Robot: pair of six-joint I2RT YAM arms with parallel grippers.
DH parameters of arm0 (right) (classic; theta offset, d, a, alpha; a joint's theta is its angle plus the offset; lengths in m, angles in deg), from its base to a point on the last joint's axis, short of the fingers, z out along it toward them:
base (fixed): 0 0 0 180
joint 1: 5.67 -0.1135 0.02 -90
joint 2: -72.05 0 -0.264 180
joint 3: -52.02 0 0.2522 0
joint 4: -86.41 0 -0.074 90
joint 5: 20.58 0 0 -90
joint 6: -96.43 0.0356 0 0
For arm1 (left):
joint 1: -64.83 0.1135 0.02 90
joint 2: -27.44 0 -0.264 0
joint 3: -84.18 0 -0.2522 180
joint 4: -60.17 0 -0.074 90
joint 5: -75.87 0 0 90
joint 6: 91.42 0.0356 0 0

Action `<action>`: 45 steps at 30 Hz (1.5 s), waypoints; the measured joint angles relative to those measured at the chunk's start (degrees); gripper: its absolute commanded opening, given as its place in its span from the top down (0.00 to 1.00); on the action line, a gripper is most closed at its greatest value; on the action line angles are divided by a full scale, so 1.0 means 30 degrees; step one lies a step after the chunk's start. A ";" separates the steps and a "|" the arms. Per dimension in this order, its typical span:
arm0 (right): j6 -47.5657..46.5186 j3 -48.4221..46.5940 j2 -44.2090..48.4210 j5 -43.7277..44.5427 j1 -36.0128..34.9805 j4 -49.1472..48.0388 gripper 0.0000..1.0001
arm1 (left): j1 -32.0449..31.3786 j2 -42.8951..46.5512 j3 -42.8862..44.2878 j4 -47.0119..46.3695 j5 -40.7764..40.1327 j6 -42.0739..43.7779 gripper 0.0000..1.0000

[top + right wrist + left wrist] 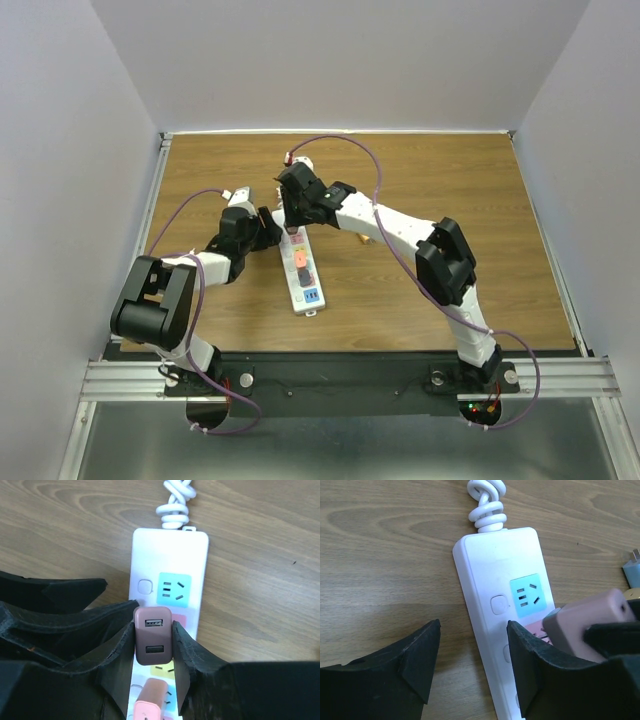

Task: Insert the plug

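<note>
Your right gripper [153,624] is clenched on the plug [153,647], holding it over the power strip [170,550], whose long axis runs six to twelve. The pink socket [181,620] seems to lie directly beneath, though it is mostly hidden. Your left gripper [473,630] stands released, astride the strip's nine-o'clock edge.

Mauve 2-port plug [153,642] upright over white power strip [170,555], seemingly unseated.
</note>
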 measured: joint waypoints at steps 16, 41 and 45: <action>0.1902 -0.2018 -0.1311 0.3213 -0.2120 0.3818 0.99 | 0.0000 -0.0954 0.0000 -0.0838 0.0933 -0.0189 0.44; 0.3359 -0.3060 -0.1603 0.6098 -0.2849 0.6506 0.99 | 0.0007 -0.1355 0.0131 -0.1515 0.1654 -0.0350 0.51; 0.3381 -0.3053 -0.1625 0.6091 -0.2936 0.6499 0.99 | 0.0007 -0.1355 0.0131 -0.1515 0.1683 -0.0350 0.51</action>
